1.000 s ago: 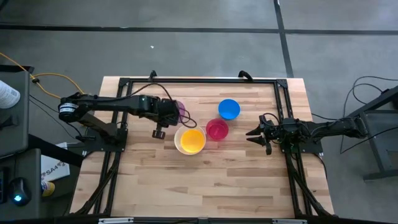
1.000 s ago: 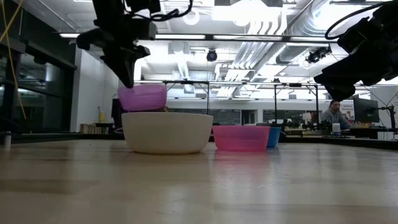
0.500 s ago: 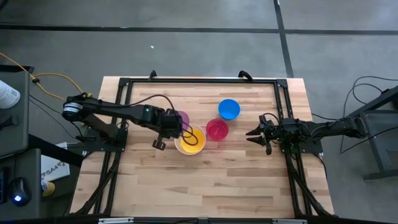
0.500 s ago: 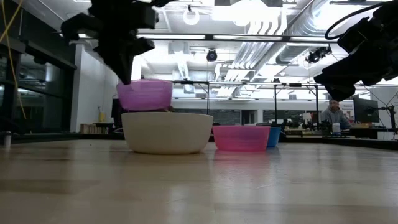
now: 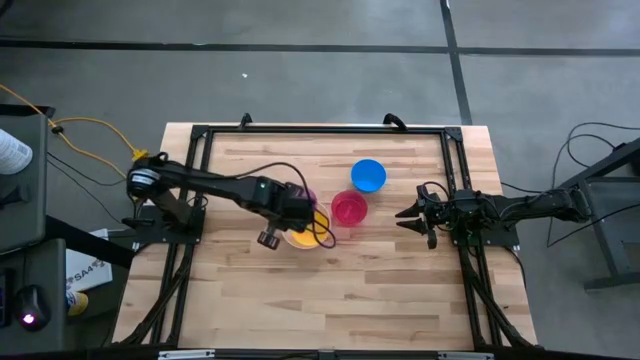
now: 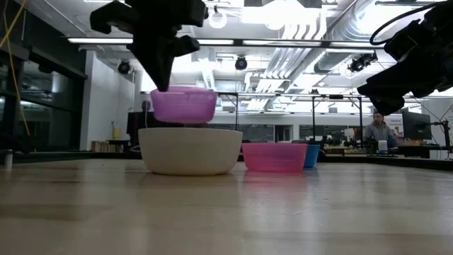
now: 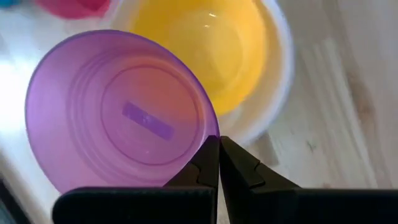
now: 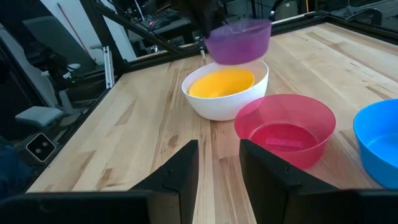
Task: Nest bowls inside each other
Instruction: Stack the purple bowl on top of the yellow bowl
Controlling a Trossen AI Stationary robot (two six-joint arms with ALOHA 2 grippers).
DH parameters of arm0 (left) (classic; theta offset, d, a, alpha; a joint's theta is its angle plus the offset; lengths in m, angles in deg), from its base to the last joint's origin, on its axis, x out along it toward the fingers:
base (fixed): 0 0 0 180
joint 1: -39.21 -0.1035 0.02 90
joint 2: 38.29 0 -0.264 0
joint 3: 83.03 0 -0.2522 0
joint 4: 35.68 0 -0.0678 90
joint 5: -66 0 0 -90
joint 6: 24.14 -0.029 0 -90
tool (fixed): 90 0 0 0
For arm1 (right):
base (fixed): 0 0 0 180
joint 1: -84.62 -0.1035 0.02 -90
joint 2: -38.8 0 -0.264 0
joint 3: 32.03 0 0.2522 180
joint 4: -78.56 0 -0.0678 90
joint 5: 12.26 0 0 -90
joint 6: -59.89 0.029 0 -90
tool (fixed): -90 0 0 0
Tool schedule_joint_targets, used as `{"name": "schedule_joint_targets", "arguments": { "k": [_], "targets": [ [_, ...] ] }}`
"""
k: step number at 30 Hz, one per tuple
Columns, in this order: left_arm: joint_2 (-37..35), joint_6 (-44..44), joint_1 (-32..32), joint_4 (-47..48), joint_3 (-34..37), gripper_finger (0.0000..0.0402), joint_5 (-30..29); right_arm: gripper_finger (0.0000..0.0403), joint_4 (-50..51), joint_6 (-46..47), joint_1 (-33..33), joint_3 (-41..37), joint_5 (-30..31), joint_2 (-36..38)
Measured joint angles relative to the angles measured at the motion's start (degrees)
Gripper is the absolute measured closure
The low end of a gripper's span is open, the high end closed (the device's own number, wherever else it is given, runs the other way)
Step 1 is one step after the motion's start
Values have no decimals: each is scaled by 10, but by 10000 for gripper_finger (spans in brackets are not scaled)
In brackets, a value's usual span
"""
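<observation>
My left gripper [image 7: 219,146] is shut on a purple bowl [image 6: 183,105] and holds it in the air. Below it stands a white bowl [image 6: 190,150] with a yellow bowl [image 7: 211,50] nested inside; the purple bowl hangs over their left part. A red-pink bowl [image 8: 285,130] and a blue bowl [image 8: 379,140] rest on their bases on the table to the right of the white bowl. My right gripper [image 8: 219,155] waits open near the table's right edge, with nothing between its fingers. My left gripper pinches the purple bowl's rim [image 7: 208,127], one finger inside the bowl and one outside. The fingers come from above, pointing steeply down. The bowl hangs upright, mouth up, clear of the white bowl's rim [image 6: 185,130] below it.
A black metal frame [image 5: 300,130] runs along the table's far, left and right sides. Bare wood [image 5: 330,300] fills the near half of the table. Beyond the far edge, the low view shows a room with a seated person [image 6: 382,133].
My left gripper has carried the purple bowl toward the table's right and near edges, from beside the white bowl's far left to above it. The bowl has stayed lifted and upright. The gripper has rolled a little about its own axis.
</observation>
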Motion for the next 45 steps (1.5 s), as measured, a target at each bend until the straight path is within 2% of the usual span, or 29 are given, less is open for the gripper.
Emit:
{"name": "schedule_joint_targets", "arguments": {
  "k": [10,25,38,45],
  "targets": [
    [43,9,21,-10,-36,401,4,293,0,0,0,0,0,0],
    [79,17,47,-33,-36,401,20,293,0,0,0,0,0,0],
    [89,6,51,-43,-36,401,21,293,0,0,0,0,0,0],
    [89,6,51,-43,-36,388,21,293,0,0,0,0,0,0]
  ]
}}
